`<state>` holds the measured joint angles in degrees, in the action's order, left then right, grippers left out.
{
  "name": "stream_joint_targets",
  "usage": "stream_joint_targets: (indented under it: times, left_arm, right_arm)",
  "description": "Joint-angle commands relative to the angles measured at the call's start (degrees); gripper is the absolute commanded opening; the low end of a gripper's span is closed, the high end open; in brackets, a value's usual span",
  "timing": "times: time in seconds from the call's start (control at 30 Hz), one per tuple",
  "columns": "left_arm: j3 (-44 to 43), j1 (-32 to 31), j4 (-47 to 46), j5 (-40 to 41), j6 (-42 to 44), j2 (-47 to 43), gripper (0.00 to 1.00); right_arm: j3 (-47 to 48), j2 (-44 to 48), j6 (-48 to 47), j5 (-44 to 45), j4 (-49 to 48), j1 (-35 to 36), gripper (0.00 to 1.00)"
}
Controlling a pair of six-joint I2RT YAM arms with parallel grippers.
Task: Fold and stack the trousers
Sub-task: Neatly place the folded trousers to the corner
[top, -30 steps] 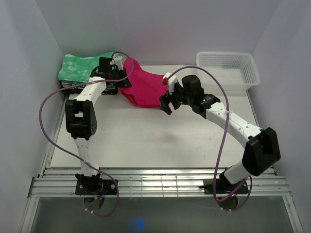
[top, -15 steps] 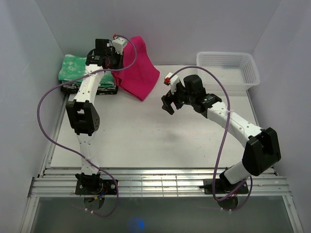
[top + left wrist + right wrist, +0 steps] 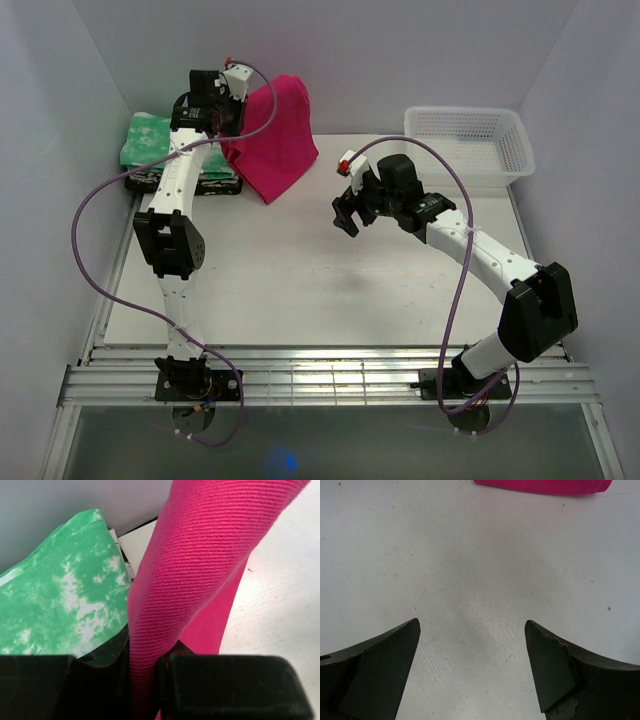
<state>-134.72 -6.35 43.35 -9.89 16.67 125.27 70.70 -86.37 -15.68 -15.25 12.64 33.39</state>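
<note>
Item: trousers (image 3: pixel 275 135), magenta-pink, plain. Location: rear left of the bench (image 3: pixel 300 290), hanging in a bunched fold from the left tool (image 3: pixel 222 110), just beside the folded green-and-white cloth (image 3: pixel 150 140).
Left tool: clenched on the trousers, fabric pinched between its fingers.
Right tool (image 3: pixel 346 212): released, jaws wide, holding nothing, over bare bench, apart from the trousers.
White basket (image 3: pixel 465 150): rear right.

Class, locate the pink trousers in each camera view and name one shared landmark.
Top external: trousers hang upper left of centre.
Left wrist: centre to upper right, pinched in left gripper.
Right wrist: thin strip at top edge.
Shared landmark: white table.
</note>
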Motion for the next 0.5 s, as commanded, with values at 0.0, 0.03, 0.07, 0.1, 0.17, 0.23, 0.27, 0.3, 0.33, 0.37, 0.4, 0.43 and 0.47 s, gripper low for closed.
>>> stream_joint_targets:
  times: [0.0, 0.03, 0.07, 0.1, 0.17, 0.23, 0.27, 0.3, 0.33, 0.37, 0.4, 0.43, 0.47]
  left_arm:
    - [-4.0, 0.4, -4.1, 3.7, -2.0, -5.2, 0.00]
    - [-4.2, 0.5, -4.1, 5.6, -3.3, -5.0, 0.00]
    - [-4.5, 0.5, -4.2, 7.1, -4.1, -4.7, 0.00]
    - [-4.8, 0.5, -4.8, 8.8, -5.2, -4.1, 0.00]
    - [-5.4, 1.0, -4.8, 12.5, -8.7, -3.4, 0.00]
    - [-5.4, 1.1, -5.7, 15.3, -11.4, -3.3, 0.00]
    - [-5.2, 1.2, -6.1, 17.3, -13.1, -3.3, 0.00]
    - [-5.1, 1.1, -6.4, 18.1, -13.8, -3.2, 0.00]
    - [-4.9, 1.1, -6.6, 18.8, -14.4, -3.4, 0.00]
    - [-4.9, 1.2, -6.8, 19.7, -15.0, -3.4, 0.00]
    - [-4.9, 1.3, -7.1, 21.3, -18.1, -3.5, 0.00]
    - [-4.2, 1.7, -7.1, 21.3, -20.4, -3.9, 0.00]
    - [-3.1, 1.7, -7.1, 20.4, -23.1, -5.3, 0.00]
  right_arm:
    - [2.3, -0.3, -0.5, -1.0, -0.3, -0.1, 0.90]
    - [2.3, -0.3, -0.3, -1.1, -0.4, -0.1, 0.90]
    - [2.3, -0.4, -0.3, -1.2, -0.4, -0.1, 0.90]
    - [2.4, -0.4, -0.3, -1.4, -0.4, -0.1, 0.90]
    - [2.5, -0.6, -0.3, -1.5, -0.4, -0.1, 0.90]
    - [2.5, -0.7, -0.3, -1.4, -0.4, -0.1, 0.90]
    - [2.4, -0.7, -0.4, -1.3, -0.3, -0.1, 0.90]
    - [2.3, -0.6, -0.3, -1.5, -0.3, -0.1, 0.90]
    - [2.0, -0.6, -0.4, -1.5, -0.3, -0.1, 0.90]
    - [1.8, -0.4, -0.4, -1.5, -0.3, -0.1, 0.90]
    - [1.7, -0.3, -0.5, -1.6, -0.3, -0.1, 0.90]
    - [1.2, -0.3, -0.6, -1.5, -0.3, -0.1, 0.90]
    - [0.9, -0.1, -0.7, -1.5, -0.3, -0.1, 0.90]
